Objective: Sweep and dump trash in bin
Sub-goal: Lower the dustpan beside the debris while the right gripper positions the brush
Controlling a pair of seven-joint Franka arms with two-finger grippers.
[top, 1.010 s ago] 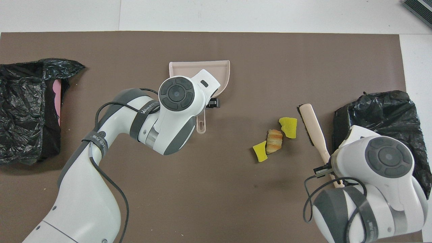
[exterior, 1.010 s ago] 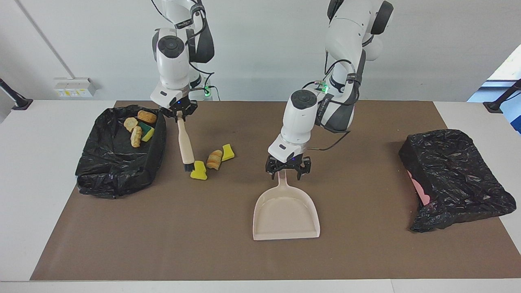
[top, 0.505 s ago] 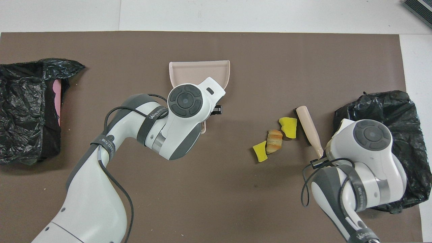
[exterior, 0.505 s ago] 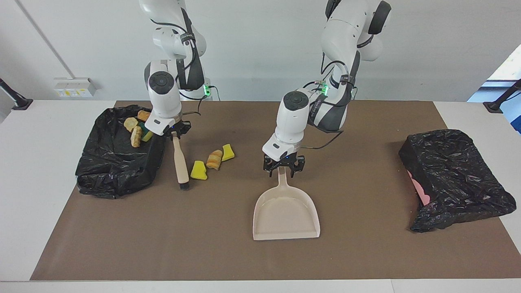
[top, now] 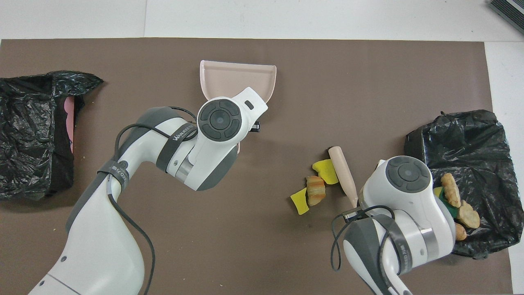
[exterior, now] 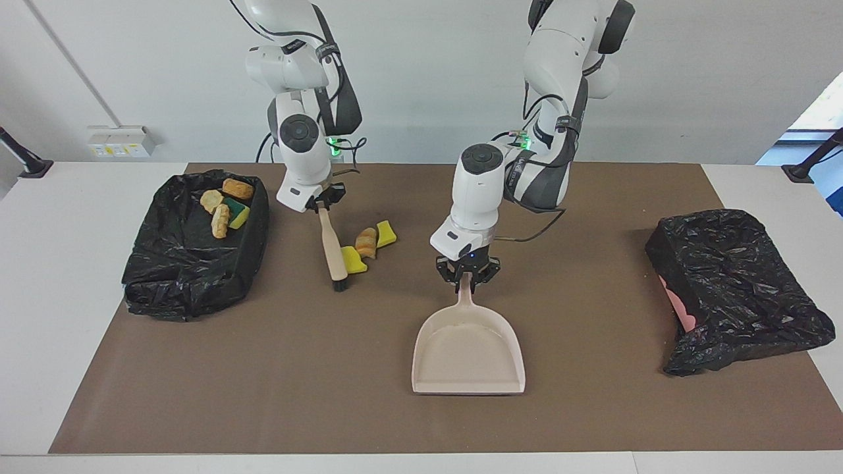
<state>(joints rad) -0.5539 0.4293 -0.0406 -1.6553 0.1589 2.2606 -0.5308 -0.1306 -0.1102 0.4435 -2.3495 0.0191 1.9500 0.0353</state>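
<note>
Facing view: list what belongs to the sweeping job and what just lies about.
Job: beige plastic dustpan, handle in the left gripper; wooden-handled brush in the right gripper; three yellow and tan scraps beside it; black-bagged bin holding scraps; second black-bagged bin.
Lying about: white wall socket box; black corner stand.

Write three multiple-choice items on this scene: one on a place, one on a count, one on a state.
1. Where do the loose scraps lie?
A. beside the brush, toward the right arm's end from the dustpan
B. in the dustpan
C. on the bare white table

2. How many scraps lie loose on the mat?
A. one
B. three
C. five

3. What does the right gripper hold?
A. nothing
B. a scrap
C. the brush

Key:
1. A, they sit right by the brush's lower end.
2. B, two yellow and one tan.
3. C, its jaws clamp the brush handle.
</note>
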